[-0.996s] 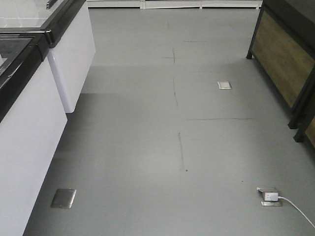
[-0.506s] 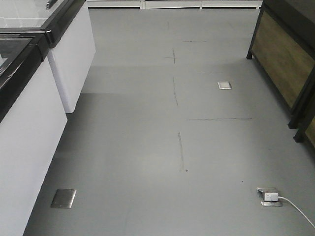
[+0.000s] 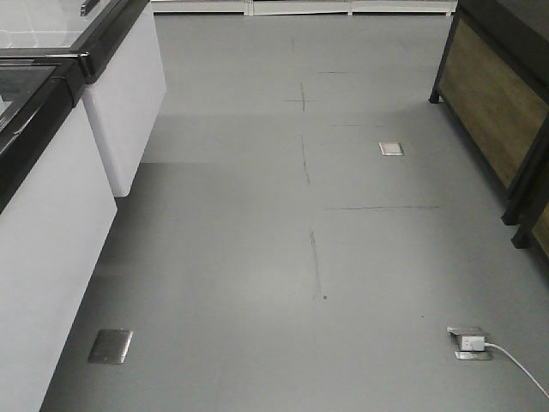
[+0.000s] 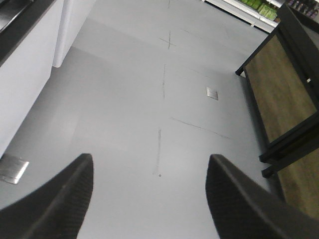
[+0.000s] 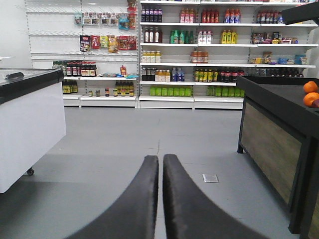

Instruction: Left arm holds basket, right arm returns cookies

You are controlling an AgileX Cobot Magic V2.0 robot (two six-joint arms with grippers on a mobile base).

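The basket and the cookies are out of view in every frame. In the left wrist view my left gripper (image 4: 150,158) hangs open over bare grey floor, its two black fingers (image 4: 70,199) wide apart with nothing between them. In the right wrist view my right gripper (image 5: 161,157) is shut, its curved black fingers (image 5: 139,199) almost touching and holding nothing. It points level across the shop floor towards the far shelves. Neither arm shows in the front view.
White chest freezers (image 3: 51,223) line the left side. A black stand with wood panels (image 3: 497,103) lines the right, with oranges (image 5: 310,87) on top. A floor socket with a white plug and cable (image 3: 469,342) sits at front right. Stocked shelves (image 5: 199,50) fill the back wall.
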